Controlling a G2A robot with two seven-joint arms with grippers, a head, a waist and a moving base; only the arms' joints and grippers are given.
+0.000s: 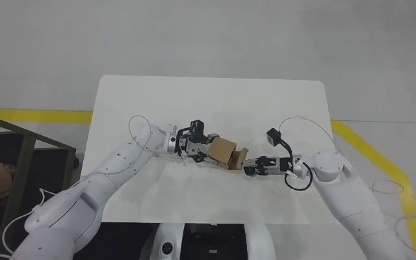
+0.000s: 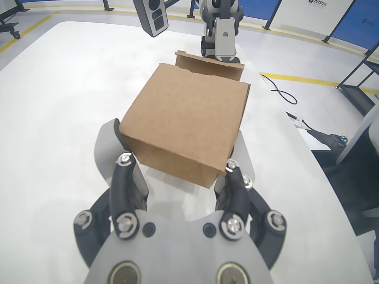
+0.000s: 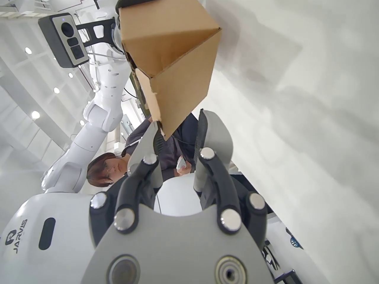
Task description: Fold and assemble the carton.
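Carton [image 1: 223,150], brown and partly folded into a box shape, is over the middle of the white bench [image 1: 162,97], between the two arms. On its left, the left hand [image 1: 205,151] is clamped on it, with one finger [image 2: 104,149] pressed to each side wall at the closed near end. The box body runs rightward from there, and a loose flap [image 1: 241,157] stands off its far end. At that flap is the right hand [image 1: 249,168], fingers apart with the flap's corner between them. One fingertip [image 3: 147,142] touches the cardboard edge and the other stands clear.
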